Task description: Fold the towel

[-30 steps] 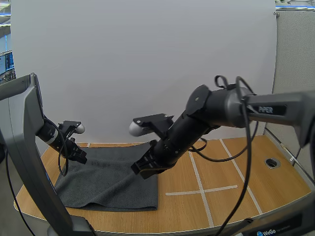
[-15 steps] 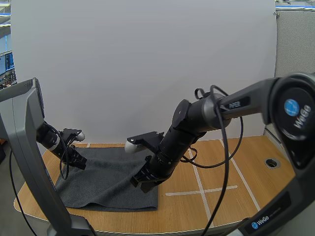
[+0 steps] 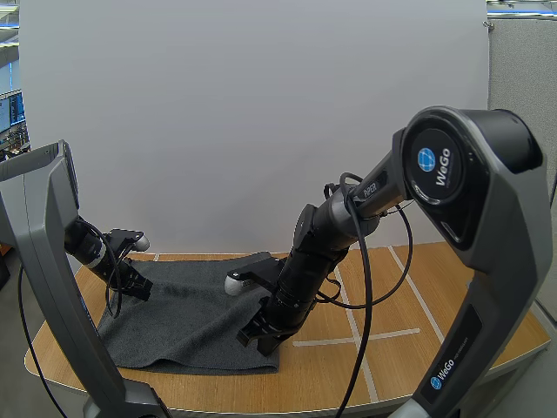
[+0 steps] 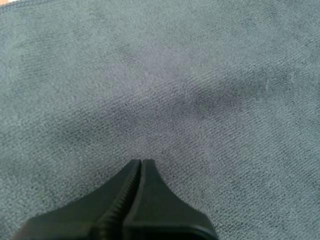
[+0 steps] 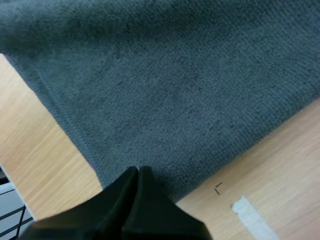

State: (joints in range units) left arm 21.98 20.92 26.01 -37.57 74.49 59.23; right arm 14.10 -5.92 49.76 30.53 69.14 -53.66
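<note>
1. One towel (image 3: 187,322) lies flat on the table (image 3: 418,287), on its left half. It is dark grey, roughly rectangular, and has a short, nubby pile.
2. In the left wrist view the towel (image 4: 165,75) shows a fine woven grain running in diagonal rows, with soft darker patches.
3. In the right wrist view the towel (image 5: 175,85) has a stitched hem along its edge and a corner lying on the table (image 5: 45,145).
4. The table is one slab of light wood with a smooth grain and a rounded front edge.
5. Pale tape strips (image 3: 383,335) mark the bare wood right of the towel. I count three, two long ones and one crossing them, though the arm may hide part of them.
6. One short end of tape (image 5: 252,217) lies just beyond the towel's corner.
7. There are two grippers, each with two black fingers.
8. The left gripper (image 3: 135,287) is at the towel's far left part. Its fingers (image 4: 150,185) lie pressed together as a single dark wedge over the cloth, holding nothing.
9. The right gripper (image 3: 259,338) is low at the towel's near right corner. Its fingers (image 5: 150,195) are likewise closed flat together, the tip just inside the hem. I cannot tell whether it touches the pile.
</note>
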